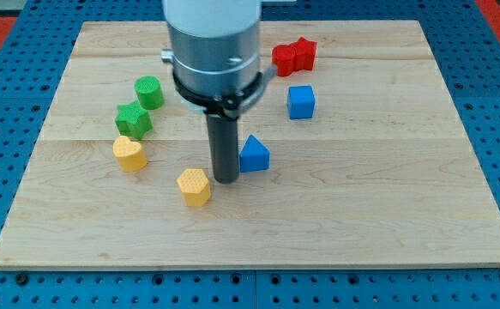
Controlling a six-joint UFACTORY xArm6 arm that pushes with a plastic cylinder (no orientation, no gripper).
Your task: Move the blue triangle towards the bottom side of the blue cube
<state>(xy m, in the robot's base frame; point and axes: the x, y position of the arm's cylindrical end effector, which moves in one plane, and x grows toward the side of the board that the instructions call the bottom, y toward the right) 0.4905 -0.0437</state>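
Observation:
The blue triangle (255, 155) lies near the board's middle. The blue cube (301, 101) sits above it and to its right, apart from it. My tip (225, 178) stands just left of the blue triangle, touching or nearly touching its left side. The rod rises to the wide grey arm body at the view's top.
A yellow hexagon-like block (195, 187) lies just below-left of my tip. A yellow heart-like block (130, 154) is at the left, with a green star-like block (134, 119) and a green cylinder (149, 92) above it. Two red blocks (294, 57) sit together at the top. The wooden board (404, 215) lies on a blue pegboard.

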